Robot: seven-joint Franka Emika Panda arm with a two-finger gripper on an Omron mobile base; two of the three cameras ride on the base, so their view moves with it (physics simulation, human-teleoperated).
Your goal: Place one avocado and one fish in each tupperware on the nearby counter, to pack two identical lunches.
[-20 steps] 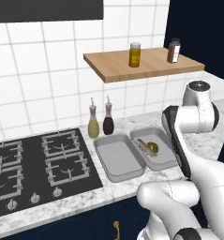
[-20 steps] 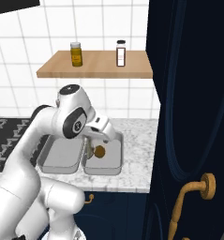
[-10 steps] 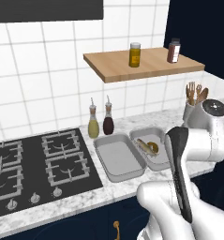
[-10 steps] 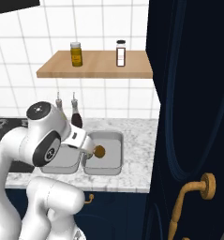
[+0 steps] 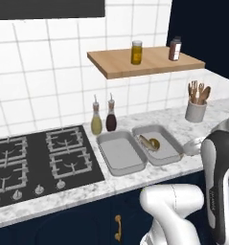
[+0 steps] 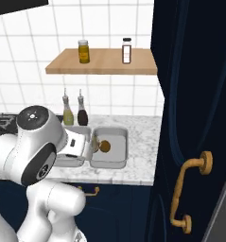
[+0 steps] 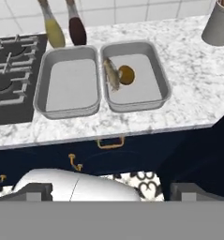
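Two light-grey tupperware sit side by side on the marble counter (image 5: 135, 179). The left tupperware (image 7: 69, 84) (image 5: 118, 153) is empty. In the right tupperware (image 7: 146, 89) (image 5: 166, 148) (image 6: 115, 151) lie a slender tan fish (image 7: 112, 75) (image 5: 145, 141) and, touching it, a round olive-brown avocado (image 7: 126, 74) (image 5: 154, 142) (image 6: 105, 146). My gripper (image 7: 112, 191) is open and holds nothing. It hangs back from the counter's front edge, above the cabinet fronts, looking down at both containers. My arm hides most of the left tupperware in the right base view.
Two oil bottles (image 5: 96, 122) stand behind the left tupperware, with the black hob (image 5: 34, 158) to their left. A white utensil holder (image 5: 196, 109) stands at the counter's right end. A wooden shelf (image 5: 144, 61) with two jars hangs above. A tall dark cabinet door (image 6: 195, 118) stands to the right.
My arm has swung away from above the right tupperware, rightward and back toward the counter's front. The gripper has stayed open. Fish and avocado have not moved.
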